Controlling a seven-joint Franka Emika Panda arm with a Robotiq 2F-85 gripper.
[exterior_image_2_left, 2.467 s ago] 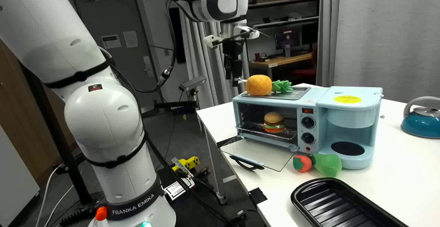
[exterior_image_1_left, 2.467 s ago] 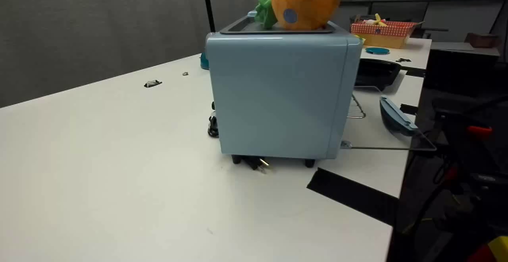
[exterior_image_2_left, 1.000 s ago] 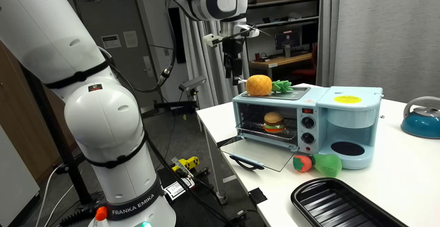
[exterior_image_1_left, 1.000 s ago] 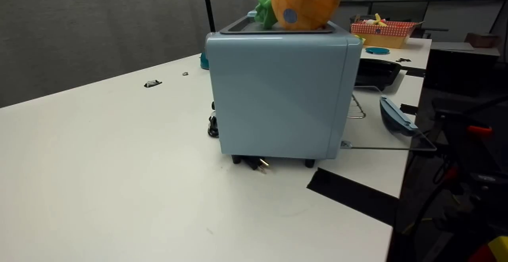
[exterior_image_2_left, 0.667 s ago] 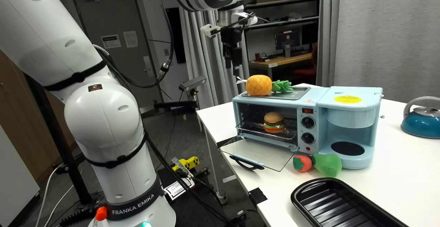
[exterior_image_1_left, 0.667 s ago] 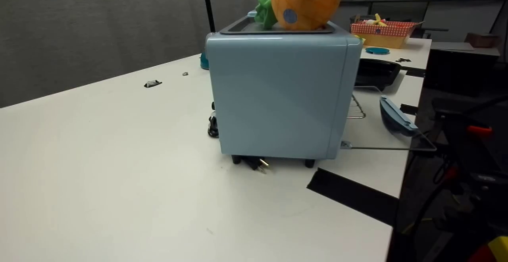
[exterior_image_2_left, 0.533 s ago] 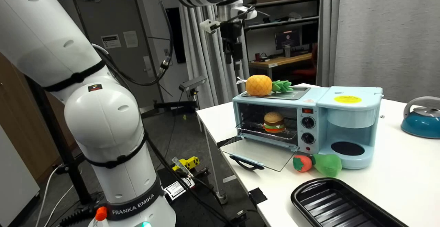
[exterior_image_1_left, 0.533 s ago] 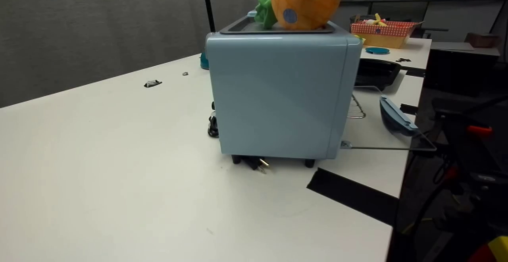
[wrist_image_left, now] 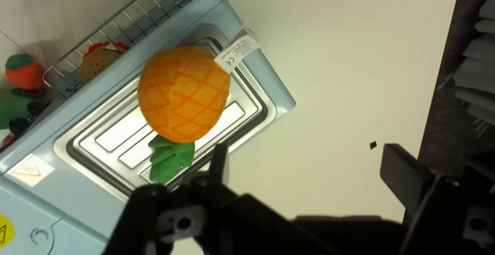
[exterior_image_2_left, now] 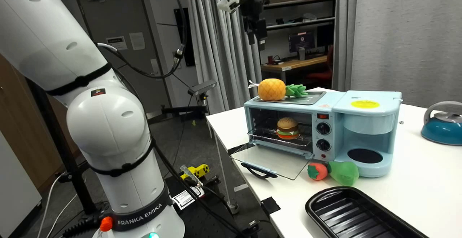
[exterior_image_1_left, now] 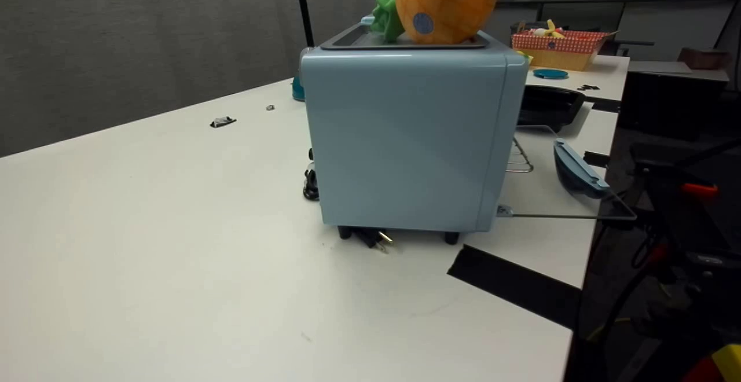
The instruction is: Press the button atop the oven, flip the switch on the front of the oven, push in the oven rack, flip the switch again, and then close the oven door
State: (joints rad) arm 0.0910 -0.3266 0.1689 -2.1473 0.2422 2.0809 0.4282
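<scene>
The light blue oven (exterior_image_1_left: 405,139) stands on the white table and shows in both exterior views (exterior_image_2_left: 332,99). Its glass door (exterior_image_2_left: 269,158) hangs open and flat with a dark handle (exterior_image_2_left: 258,172). The wire rack (wrist_image_left: 127,15) sticks out of the opening and bears a toy burger (exterior_image_2_left: 287,128). On the front are a red switch (exterior_image_2_left: 323,116), two black knobs (exterior_image_2_left: 323,128) and a small red light (exterior_image_2_left: 323,155). I cannot make out a button on top. My gripper (exterior_image_2_left: 257,42) is open and empty, well above the oven; its fingers (wrist_image_left: 306,147) are wide apart over the table.
A plush pineapple (exterior_image_2_left: 271,89) lies on the metal tray (exterior_image_2_left: 314,98) atop the oven. A toy tomato (exterior_image_2_left: 317,171) and green pepper (exterior_image_2_left: 344,173) lie before it. A black ridged pan (exterior_image_2_left: 346,194) is at the front, a blue kettle (exterior_image_2_left: 444,128) at the right.
My gripper has risen from beside the pineapple, first a little left and then right in an exterior view. The oven, its open door, the rack and the toys have not moved.
</scene>
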